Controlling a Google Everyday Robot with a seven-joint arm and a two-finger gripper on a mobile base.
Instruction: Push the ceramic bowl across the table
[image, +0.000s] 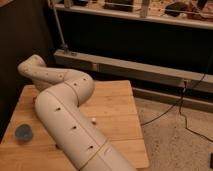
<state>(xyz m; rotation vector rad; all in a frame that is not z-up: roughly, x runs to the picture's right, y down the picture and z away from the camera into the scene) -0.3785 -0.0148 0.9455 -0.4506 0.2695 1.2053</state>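
My arm (70, 117) fills part of the view: a thick white jointed tube running from bottom centre up and left across the table (115, 112), bending at an elbow near the table's middle and ending at a rounded wrist section over the far-left corner. It blocks the middle of the table.

The gripper is not in view; it sits somewhere past that wrist section, hidden behind the arm or off the table's far-left edge, so I cannot tell the state of the fingers.

The ceramic bowl is visible on the table's near-left part.

Behind the table, a long dark window wall with a pale sill ledge (145, 70) runs across the view. A speckled floor (175, 135) lies to the right, with a black cable (187, 100) trailing down from the ledge and across it.

On the table's near-left part, just beside the arm, sits the bowl, small, blue and round. A tiny white speck (93, 119) lies on the wood right of the arm, near the middle.
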